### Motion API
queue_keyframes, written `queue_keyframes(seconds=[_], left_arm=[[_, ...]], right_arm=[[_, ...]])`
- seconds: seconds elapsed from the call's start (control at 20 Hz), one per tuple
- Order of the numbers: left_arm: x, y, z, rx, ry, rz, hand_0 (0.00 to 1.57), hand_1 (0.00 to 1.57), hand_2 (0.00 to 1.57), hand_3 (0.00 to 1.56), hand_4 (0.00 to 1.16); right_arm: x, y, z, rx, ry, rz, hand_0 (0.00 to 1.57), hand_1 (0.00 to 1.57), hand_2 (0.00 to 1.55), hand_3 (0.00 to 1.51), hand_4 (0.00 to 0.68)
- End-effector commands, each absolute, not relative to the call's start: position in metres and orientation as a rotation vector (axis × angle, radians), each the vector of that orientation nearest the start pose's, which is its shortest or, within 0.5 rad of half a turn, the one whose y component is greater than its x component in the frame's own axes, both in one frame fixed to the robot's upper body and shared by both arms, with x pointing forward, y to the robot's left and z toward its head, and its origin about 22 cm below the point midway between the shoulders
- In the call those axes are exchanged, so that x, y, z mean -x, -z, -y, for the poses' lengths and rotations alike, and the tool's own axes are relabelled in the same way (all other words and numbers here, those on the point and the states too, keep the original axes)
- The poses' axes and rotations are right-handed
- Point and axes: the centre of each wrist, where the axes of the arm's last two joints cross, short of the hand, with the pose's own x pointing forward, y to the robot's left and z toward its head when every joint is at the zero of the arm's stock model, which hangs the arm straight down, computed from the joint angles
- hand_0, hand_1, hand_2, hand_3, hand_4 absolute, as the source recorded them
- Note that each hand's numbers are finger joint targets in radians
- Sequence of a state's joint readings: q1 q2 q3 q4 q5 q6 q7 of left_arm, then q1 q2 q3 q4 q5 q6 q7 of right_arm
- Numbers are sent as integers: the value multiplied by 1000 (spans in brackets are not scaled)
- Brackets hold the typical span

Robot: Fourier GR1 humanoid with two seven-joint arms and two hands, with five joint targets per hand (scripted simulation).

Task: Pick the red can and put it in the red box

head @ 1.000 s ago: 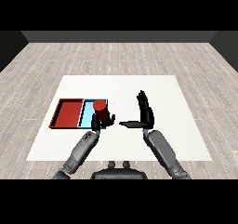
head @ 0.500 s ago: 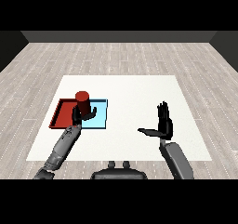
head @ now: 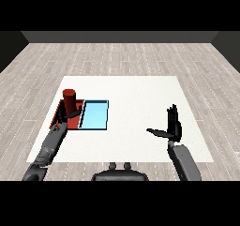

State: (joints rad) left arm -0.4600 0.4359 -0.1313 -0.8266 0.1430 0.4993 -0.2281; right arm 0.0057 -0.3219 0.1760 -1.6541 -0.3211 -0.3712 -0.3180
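Left robot hand [head: 67, 117] curled round red can [head: 69, 101], upright over red tray [head: 60, 113], 9 o'clock on counter [head: 140, 94]. Right robot hand [head: 172, 127] spread, idle. We lower straight, release once seated.

A bare test room: white table [head: 140, 86] on grey plank floor [head: 117, 56].

A white bench [head: 140, 94] fills the middle of the frame. Pale grey plank floor [head: 122, 56] surrounds it. A dark wall [head: 122, 36] runs across the top.
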Motion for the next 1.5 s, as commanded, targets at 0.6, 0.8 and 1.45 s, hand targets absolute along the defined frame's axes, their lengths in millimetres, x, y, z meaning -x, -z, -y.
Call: queue_keyframes(seconds=[0.6,0.8,1.45], left_arm=[[-342,67,-344,-876,110,993,671,671,671,0,720],[-345,54,-364,-847,-9,896,913,913,910,147,711],[-326,52,-400,-815,53,863,0,0,0,0,0]], right_arm=[[-278,-12,266,178,160,1836,0,0,0,0,0],[-275,-8,262,178,161,1847,0,0,0,0,0],[-266,-4,247,133,220,1864,0,0,0,0,0]])
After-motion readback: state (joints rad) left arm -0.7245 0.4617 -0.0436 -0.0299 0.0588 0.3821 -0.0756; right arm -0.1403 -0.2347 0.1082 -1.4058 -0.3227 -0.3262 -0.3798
